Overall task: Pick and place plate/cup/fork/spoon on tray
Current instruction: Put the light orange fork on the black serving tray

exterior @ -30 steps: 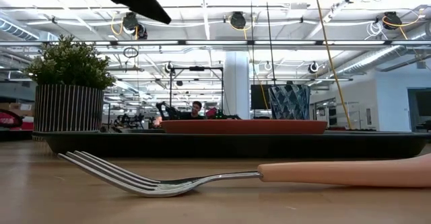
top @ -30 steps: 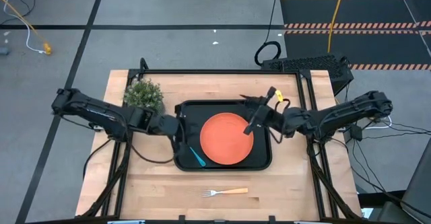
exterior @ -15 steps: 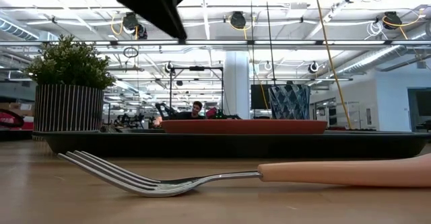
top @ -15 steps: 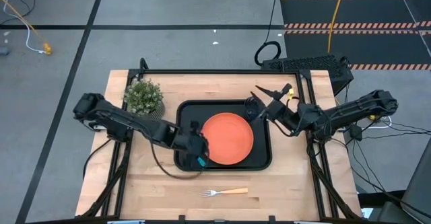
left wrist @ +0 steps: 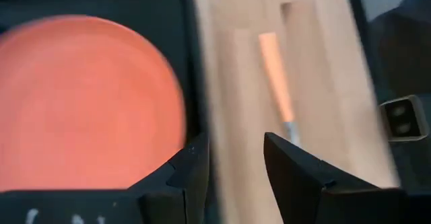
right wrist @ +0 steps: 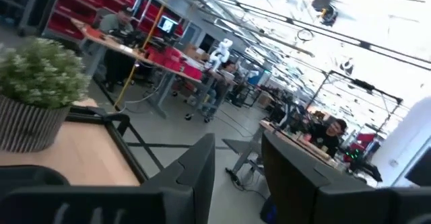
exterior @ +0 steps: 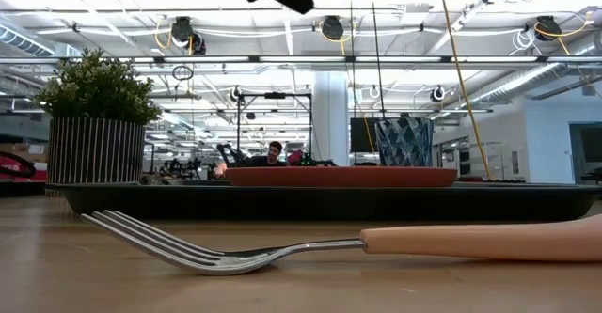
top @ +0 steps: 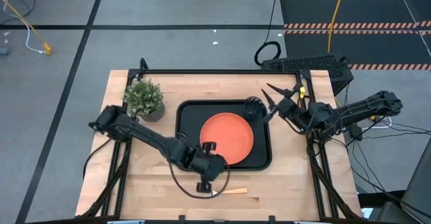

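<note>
Fork [top: 227,191] with silver tines and a tan handle lies near the tabletop's front edge. Left gripper [top: 204,187] hovers right over its tines, fingers spread, holding nothing. Right gripper [top: 273,97] is open and empty too.

No text, label, brand, number or sign can be read in any view.
</note>
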